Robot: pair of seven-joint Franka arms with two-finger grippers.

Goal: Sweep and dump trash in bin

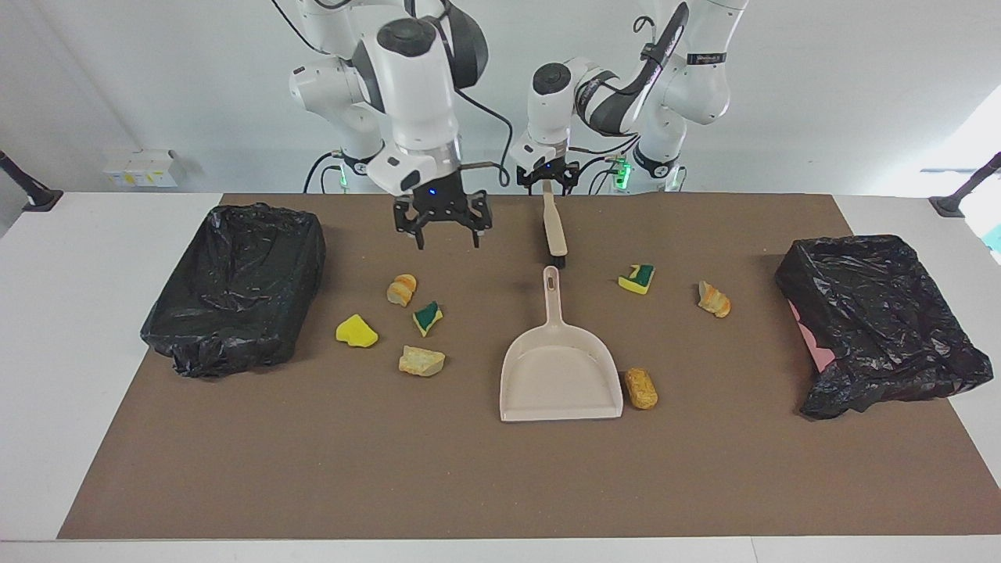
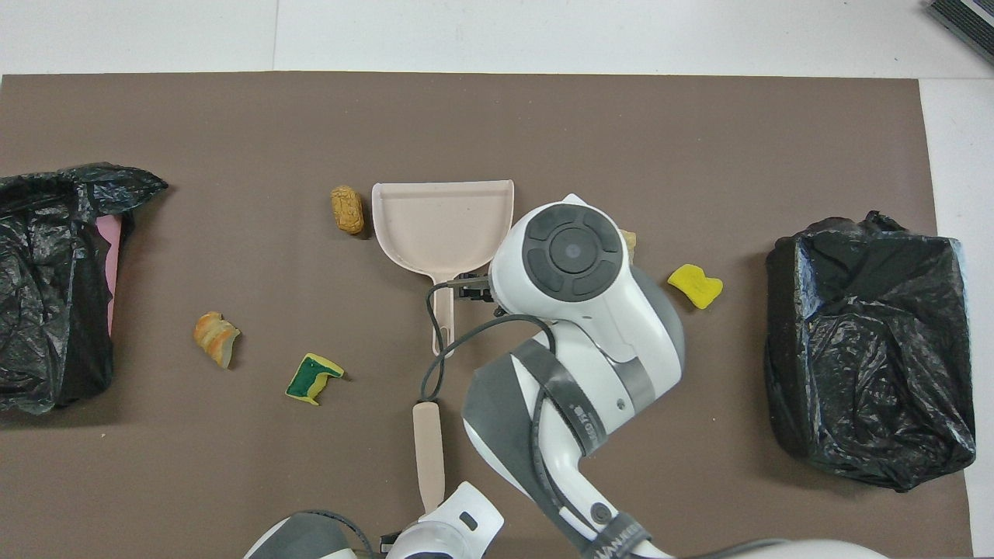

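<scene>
- Where are my claws?

- My left claw [image 1: 547,184] is clamped on the top end of the brush [image 1: 554,227]. The brush stands tilted, with its bristles on the brown mat [image 1: 485,469], just nearer the robots than the dustpan [image 1: 559,367] handle. My right claw [image 1: 443,227] hangs over the mat, with its fingers spread and nothing in them. It is over a bare spot near the dustpan handle.

- And the trash?

- All seven bits lie on the mat on the bench [image 1: 78,352]. A bread chunk, a green and yellow sponge bit [image 1: 427,317], a yellow sponge bit [image 1: 356,331] and a tan chunk [image 1: 421,360] sit close together toward the right arm's end, beside a bin in a black bag [image 1: 235,285]. A brown chunk [image 1: 641,388] lies just beside the dustpan's open mouth. Another sponge bit [image 1: 637,278] and an orange chunk [image 1: 714,299] lie toward the left arm's end, near the other black bin [image 1: 880,320].

- From overhead?

- My right arm covers part of the dustpan and some trash.
</scene>
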